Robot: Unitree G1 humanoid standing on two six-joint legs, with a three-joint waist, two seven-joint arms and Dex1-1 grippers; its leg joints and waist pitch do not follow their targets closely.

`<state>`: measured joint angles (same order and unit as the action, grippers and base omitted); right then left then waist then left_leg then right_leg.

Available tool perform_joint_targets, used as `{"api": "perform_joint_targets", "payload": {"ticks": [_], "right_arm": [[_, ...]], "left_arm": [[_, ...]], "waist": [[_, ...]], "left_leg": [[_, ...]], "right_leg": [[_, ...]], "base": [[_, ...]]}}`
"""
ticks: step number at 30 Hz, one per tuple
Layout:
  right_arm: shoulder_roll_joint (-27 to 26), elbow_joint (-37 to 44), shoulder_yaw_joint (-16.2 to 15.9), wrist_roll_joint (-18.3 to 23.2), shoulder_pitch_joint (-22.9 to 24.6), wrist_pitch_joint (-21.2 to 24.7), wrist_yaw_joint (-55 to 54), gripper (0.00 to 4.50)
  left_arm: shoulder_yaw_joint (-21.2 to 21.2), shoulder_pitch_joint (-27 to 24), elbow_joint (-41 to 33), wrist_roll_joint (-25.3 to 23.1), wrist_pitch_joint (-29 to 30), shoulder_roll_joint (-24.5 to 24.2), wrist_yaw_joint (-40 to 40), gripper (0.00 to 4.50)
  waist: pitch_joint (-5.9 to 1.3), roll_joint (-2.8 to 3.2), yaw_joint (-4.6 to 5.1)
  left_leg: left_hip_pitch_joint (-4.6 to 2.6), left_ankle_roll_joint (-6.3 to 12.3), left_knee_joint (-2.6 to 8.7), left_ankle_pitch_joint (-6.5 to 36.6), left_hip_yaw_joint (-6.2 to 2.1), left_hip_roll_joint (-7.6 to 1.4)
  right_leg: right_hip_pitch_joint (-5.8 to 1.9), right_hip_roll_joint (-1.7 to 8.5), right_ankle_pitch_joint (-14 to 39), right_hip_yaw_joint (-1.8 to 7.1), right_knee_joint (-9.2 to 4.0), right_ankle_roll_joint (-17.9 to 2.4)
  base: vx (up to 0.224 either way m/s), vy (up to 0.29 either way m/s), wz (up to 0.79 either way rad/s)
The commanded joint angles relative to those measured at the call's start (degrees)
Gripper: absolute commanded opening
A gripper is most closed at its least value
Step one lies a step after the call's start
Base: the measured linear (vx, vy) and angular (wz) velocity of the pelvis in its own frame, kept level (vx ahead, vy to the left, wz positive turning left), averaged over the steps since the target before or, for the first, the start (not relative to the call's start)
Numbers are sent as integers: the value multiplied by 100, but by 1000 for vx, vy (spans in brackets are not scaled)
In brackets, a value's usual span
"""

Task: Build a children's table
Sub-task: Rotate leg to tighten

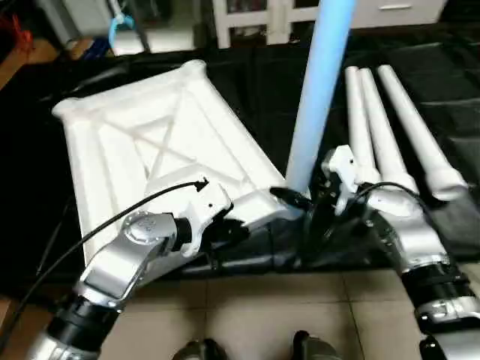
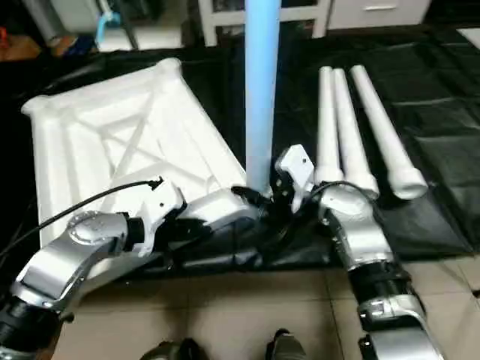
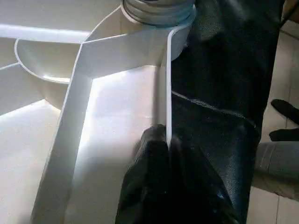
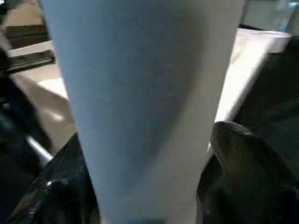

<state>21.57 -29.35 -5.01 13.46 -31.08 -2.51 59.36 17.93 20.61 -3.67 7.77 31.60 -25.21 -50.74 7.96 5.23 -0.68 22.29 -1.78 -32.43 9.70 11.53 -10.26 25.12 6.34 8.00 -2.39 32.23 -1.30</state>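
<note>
the white plastic rectangular tabletop (image 1: 150, 142) lies ribbed side up on the black floor sheet (image 1: 420, 90), and one long tapered white tube leg (image 1: 319, 90) stands upright in its near corner socket (image 3: 159, 14). three more white legs (image 1: 390, 127) lie side by side to the right. the left gripper (image 3: 163, 140) is pinched shut on the tabletop's rim wall; the right gripper (image 4: 154, 186) straddles the leg, whether clamped i cannot tell. keep the rim pinned and the leg plumb while seating it.

Upright leg (image 1: 319, 82) — top cut off.
</note>
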Motion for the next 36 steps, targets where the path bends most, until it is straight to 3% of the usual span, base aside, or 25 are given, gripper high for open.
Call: {"api": "perform_joint_targets", "payload": {"ticks": [1, 3, 5, 7, 10, 14, 21, 25, 28, 31, 32, 33, 34, 35, 36], "right_arm": [[181, -123, 53, -76, 34, 82, 62, 363], [283, -212, 22, -20, 0, 75, 215, 363], [339, -261, -54, -1, -5, 100, 350, 338], [349, -292, -93, -52, 13, 113, 447, 328], [347, -265, -84, -37, 24, 180, 521, 301], [358, -309, -113, -82, 20, 185, 585, 278], [293, -603, -39, -250, -12, 156, 69, 243], [82, -871, 43, -422, -36, 397, -723, 241], [-203, -906, 105, -475, 30, 900, -1449, 241], [-410, -904, 128, -549, 68, 1078, -1960, 241], [-731, -964, 231, -652, 67, 1160, -2840, 241], [-1051, -1059, 362, -698, 51, 1124, -3636, 241], [-1179, -1104, 413, -692, 40, 1083, -3942, 240], [-1179, -1104, 413, -692, 40, 1083, -3942, 238], [-1517, -1178, 591, -667, 33, 866, -4701, 237]], "left_arm": [[234, -175, -30, 72, 102, -148, -354, 0], [265, -239, -119, 143, 155, -242, -475, 0], [275, -264, -176, 181, 192, -259, -509, 0], [281, -253, -191, 187, 221, -236, -496, 0], [298, -242, -205, 210, 231, -258, -508, 0], [294, -225, -197, 244, 227, -253, -509, 0], [299, -212, -173, 270, 259, -212, -467, 0], [259, -167, -50, 238, 263, 13, -222, 0], [190, -27, 208, 106, 316, 403, 311, 0], [148, 79, 383, -7, 385, 657, 698, 0], [20, 232, 636, -164, 416, 1014, 1280, 0], [-139, 378, 871, -284, 326, 1371, 1851, 0], [-221, 438, 970, -327, 252, 1526, 2089, 0], [-221, 438, 970, -327, 252, 1526, 2089, 0], [-542, 583, 1134, -145, 165, 1957, 2496, 0]], "waist": [[-487, -83, -5], [-488, -82, -19], [-464, -93, -29], [-428, -92, -28], [-392, -99, -22], [-396, -100, -1], [-415, -86, 17], [-382, -93, 48], [-326, -119, 102], [-302, -113, 118], [-269, -126, 146], [-259, -105, 165], [-265, -117, 201], [-267, -132, 211], [-250, -142, 225]], "left_leg": [[-124, 1118, 255, 390, -58, -190], [-110, 1261, 230, 195, -62, -189], [-104, 1250, 241, 347, -59, -195], [-105, 1121, 265, 646, -56, -203], [-134, 782, 322, 1192, -71, -216], [-122, 665, 333, 1279, -83, -210], [-107, 777, 307, 1099, -77, -197], [-88, 645, 336, 1347, -94, -192], [-106, 346, 385, 1852, -109, -185], [-146, 175, 404, 2240, -126, -171], [-144, 110, 419, 2426, -130, -165], [-179, -4, 432, 2616, -153, -156], [-180, -74, 430, 2755, -185, -126], [-186, -69, 441, 2806, -198, -119], [-190, -32, 445, 2879, -204, -105]], "right_leg": [[-325, 73, 249, 94, -151, -1643], [-338, 82, 106, 82, -128, -1711], [-343, 95, 396, 78, -152, -1686], [-335, 107, 856, 83, -199, -1604], [-315, 110, 1538, 102, -267, -1410], [-317, 108, 1555, 109, -269, -1344], [-330, 103, 1233, 104, -245, -1440], [-327, 113, 1632, 103, -273, -1351], [-285, 113, 2433, 113, -356, -1058], [-236, 111, 2936, 103, -416, -843], [-207, 108, 3220, 95, -462, -729], [-162, 106, 3516, 81, -502, -591], [-176, 104, 3757, 32, -525, -424], [-183, 110, 3854, 15, -559, -354], [-167, 104, 3966, -7, -604, -248]], "base": [[52, 8, 3], [0, 0, 0], [0, 0, 0], [0, 0, 0], [0, 0, 0], [0, 0, 0], [0, 0, 0], [0, 0, 0], [0, 0, 0], [0, 0, 0], [-51, -1, -2], [-61, 4, -5], [-61, 4, -5], [-68, 19, -8], [-60, 26, -5]]}}
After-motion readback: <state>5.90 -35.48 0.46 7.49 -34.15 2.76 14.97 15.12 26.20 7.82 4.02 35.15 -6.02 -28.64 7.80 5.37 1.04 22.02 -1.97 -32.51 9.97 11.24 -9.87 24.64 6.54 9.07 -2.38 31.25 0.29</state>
